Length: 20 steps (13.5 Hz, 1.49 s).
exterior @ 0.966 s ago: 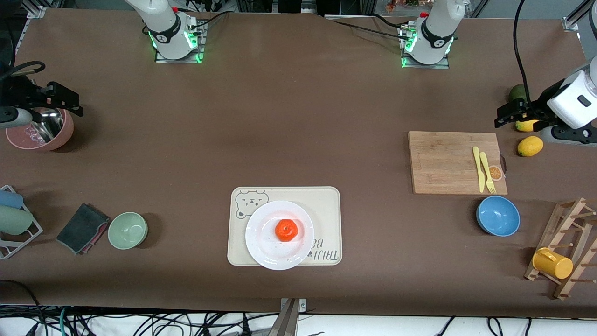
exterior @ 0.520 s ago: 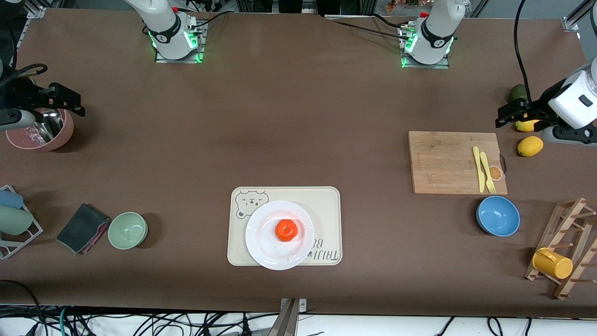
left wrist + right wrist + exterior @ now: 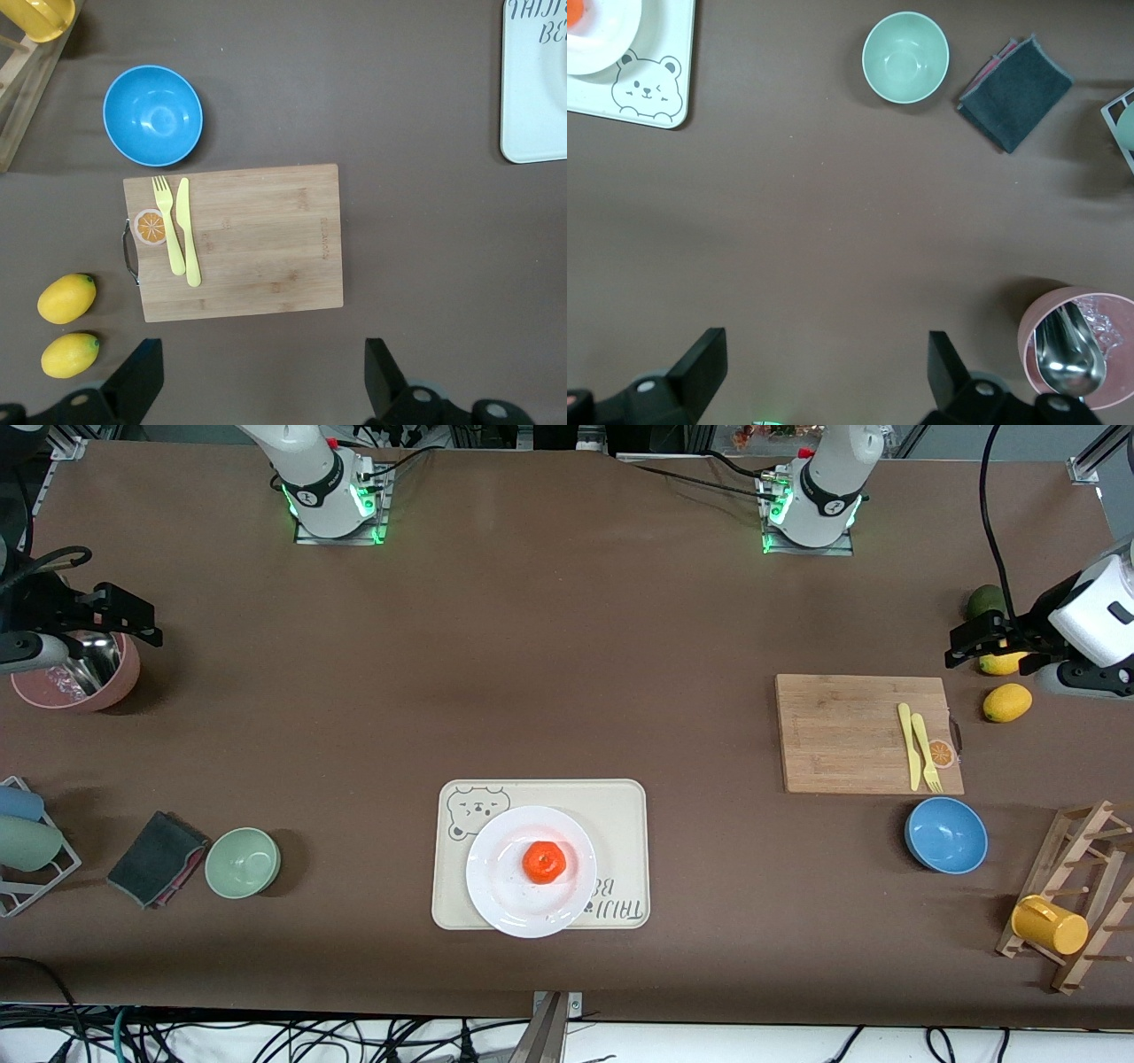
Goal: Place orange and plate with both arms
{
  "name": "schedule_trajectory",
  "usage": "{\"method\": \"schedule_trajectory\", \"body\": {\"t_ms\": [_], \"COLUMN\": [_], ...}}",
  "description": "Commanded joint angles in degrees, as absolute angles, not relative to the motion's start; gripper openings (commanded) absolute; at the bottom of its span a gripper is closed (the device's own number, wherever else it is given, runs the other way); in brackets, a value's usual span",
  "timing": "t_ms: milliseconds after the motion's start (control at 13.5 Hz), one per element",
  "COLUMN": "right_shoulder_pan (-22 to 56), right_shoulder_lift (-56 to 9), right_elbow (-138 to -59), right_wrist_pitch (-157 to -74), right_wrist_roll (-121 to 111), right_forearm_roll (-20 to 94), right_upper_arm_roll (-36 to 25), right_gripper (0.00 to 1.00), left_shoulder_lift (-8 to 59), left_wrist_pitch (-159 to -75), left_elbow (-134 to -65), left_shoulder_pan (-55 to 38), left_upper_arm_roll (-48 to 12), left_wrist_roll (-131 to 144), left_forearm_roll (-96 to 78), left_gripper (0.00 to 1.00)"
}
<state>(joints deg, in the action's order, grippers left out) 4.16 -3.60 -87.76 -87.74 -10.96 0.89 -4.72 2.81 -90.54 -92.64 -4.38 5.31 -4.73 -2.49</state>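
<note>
- The orange (image 3: 543,862) sits on the plate (image 3: 496,886) near the table's front edge.
- Left gripper (image 3: 974,640) and right gripper (image 3: 124,615) hover wide apart-fingered at the table's ends; best to keep clear.

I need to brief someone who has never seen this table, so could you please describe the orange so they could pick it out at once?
Start at the cream tray with a bear drawing, in the middle of the table's edge nearest the front camera. On it sits a round white plate, and the orange lies in the plate's middle. It is small, round and bright orange-red, unlike the yellow oval lemons at the left arm's end.
</note>
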Motion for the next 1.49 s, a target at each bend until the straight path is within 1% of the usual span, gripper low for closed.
{"method": "schedule_trajectory", "body": {"t_ms": [0,149,1040,1412], "right_shoulder_pan": [4.1,4.1,3.8,3.8], "right_shoulder_lift": [-3.7,-3.9,-4.9,-4.3], "right_elbow": [-84.9,-83.0,-83.2,-83.2], "right_wrist_pitch": [-86.5,-86.4,-86.5,-82.3], "right_wrist_roll": [-10.4,-10.5,-10.4,-10.9], "right_forearm_roll": [0.1,0.4,1.6,2.5], "right_upper_arm_roll": [-4.7,-4.7,-4.9,-5.1], "right_gripper": [1.0,1.0,1.0,1.0], "left_shoulder_lift": [3.4,3.4,3.4,3.4], "left_wrist_pitch": [-89.7,-89.6,-89.6,-89.7], "left_elbow": [-91.1,-91.1,-91.1,-91.1], "left_shoulder_pan": [-4.1,-4.1,-4.1,-4.1], "left_upper_arm_roll": [5.2,5.2,5.2,5.2], "left_wrist_roll": [-5.1,-5.1,-5.1,-5.1], "left_forearm_roll": [-1.5,-1.5,-1.5,-1.5], "left_gripper": [1.0,1.0,1.0,1.0]}}
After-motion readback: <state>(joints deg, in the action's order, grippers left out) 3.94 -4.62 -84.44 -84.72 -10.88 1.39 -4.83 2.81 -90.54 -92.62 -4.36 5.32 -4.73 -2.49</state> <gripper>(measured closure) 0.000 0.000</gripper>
